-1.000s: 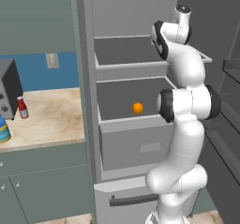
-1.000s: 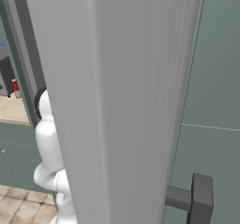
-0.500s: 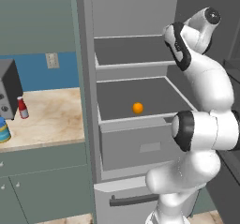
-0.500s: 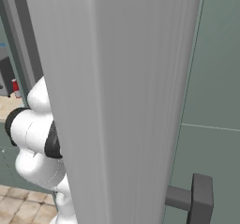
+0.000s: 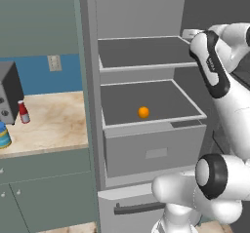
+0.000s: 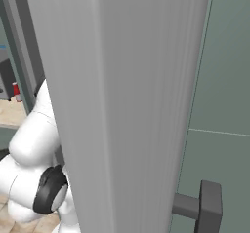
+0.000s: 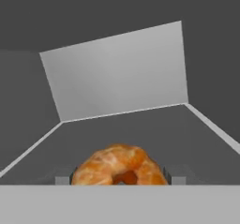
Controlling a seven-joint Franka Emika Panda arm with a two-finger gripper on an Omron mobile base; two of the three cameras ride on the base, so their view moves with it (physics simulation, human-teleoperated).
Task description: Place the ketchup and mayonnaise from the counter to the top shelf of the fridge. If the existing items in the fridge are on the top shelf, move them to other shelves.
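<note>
— State of the jaws?
— The gripper [image 7: 119, 180] is closed on the lump [image 7: 119, 164], one tip at each side.
— Handling advised?
— The lump is to be kept level, set below the top shelf [image 5: 141, 51], and released once seated.
— Ketchup [image 5: 22, 111], mayonnaise [image 5: 4, 135]?
— On the counter [image 5: 53, 120], well left of the jaws.

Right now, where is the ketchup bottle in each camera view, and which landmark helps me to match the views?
Left base view: the ketchup stands at the far left, upright on the counter, beside a dark appliance.
Right base view: at the far left edge, above mid-height.
Hand view: this one faces a fridge shelf with a brownish-orange lump low in the middle.
Shared landmark: the beige counter under the bottle.
</note>
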